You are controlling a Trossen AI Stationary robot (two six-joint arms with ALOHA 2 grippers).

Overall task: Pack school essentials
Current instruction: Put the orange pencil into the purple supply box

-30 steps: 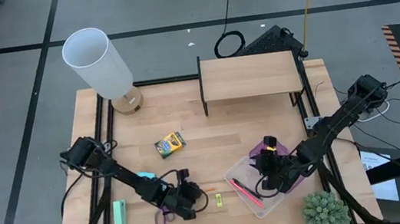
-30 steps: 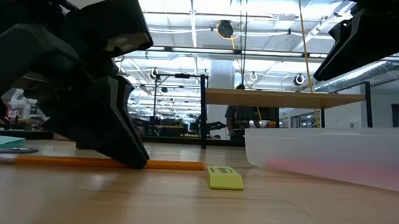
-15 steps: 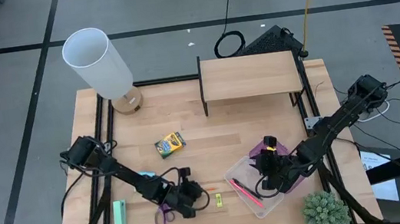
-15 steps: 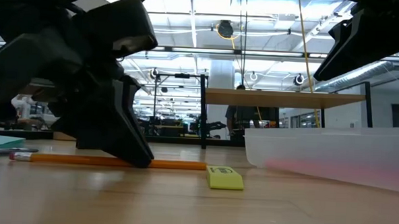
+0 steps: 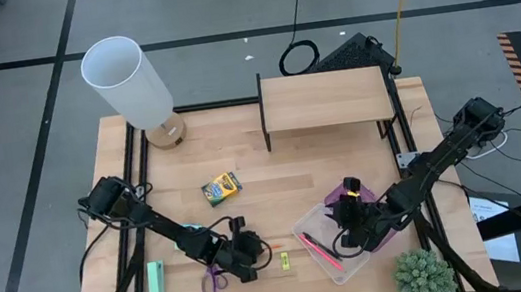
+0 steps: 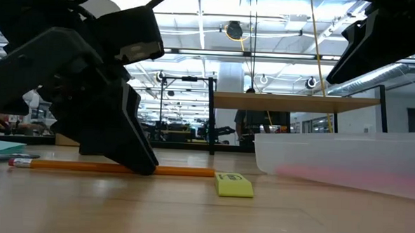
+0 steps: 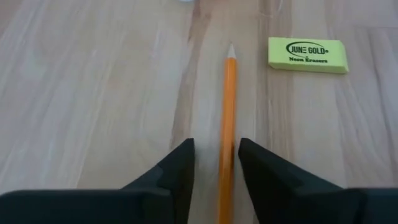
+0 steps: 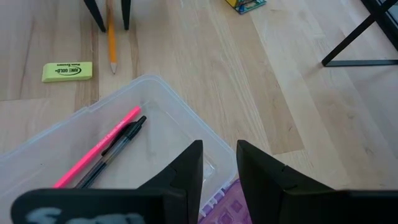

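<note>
The orange pencil [image 7: 228, 99] lies flat on the table, its tip pointing past a yellow eraser [image 7: 307, 55]. My left gripper [image 5: 247, 254] is down at the table, open, with one finger on each side of the pencil [image 6: 184, 172]. My right gripper [image 5: 351, 217] hangs open over the clear bin [image 5: 348, 256], holding nothing. Inside the bin lie the pink pen [image 8: 93, 155] and the black pen [image 8: 118, 146]. The yellow crayon box [image 5: 221, 187] lies mid-table. The purple-handled scissors [image 5: 212, 281] lie beside the left arm, which partly hides the light-blue note pad [image 5: 189, 230]. My left gripper straddles the pencil's shaft [image 7: 225, 174], with its fingers lying along the pencil and slanting down to the table. A gap shows between one finger [image 7: 177, 165] and the pencil. Whether the other finger [image 7: 258, 165] touches it, I cannot tell.
A green block [image 5: 156, 282] lies near the front left. A white lamp [image 5: 131, 82] stands at the far left, a wooden shelf [image 5: 325, 99] at the far middle and a plant [image 5: 422, 276] at the front right. A purple thing [image 5: 366, 195] lies beside the bin.
My left gripper has rocked slightly over the pencil, its fingertips staying down at the table beside it. My right gripper has kept still.
</note>
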